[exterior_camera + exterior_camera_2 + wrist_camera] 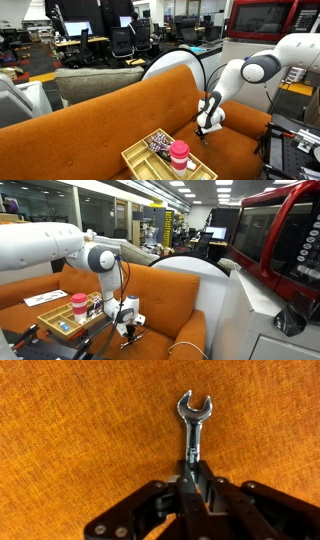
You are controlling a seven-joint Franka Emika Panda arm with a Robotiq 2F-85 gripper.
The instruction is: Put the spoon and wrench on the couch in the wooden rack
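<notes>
In the wrist view my gripper point(191, 470) is shut on the handle of a silver wrench point(193, 420), whose open jaw end points away over the burnt-orange couch point(70, 430) fabric. In both exterior views the gripper point(207, 128) point(128, 326) is low over the couch seat point(120, 115), right of the wooden rack point(140, 160). The rack point(55, 328) is a pale wood tray with compartments holding small items. I cannot pick out the spoon.
A pink-red cup point(179, 156) point(79, 305) stands on the rack. A grey-green sofa point(95, 80) is behind the couch. A white rounded chair back point(175, 62) stands behind the couch. A red microwave point(280, 240) is close by.
</notes>
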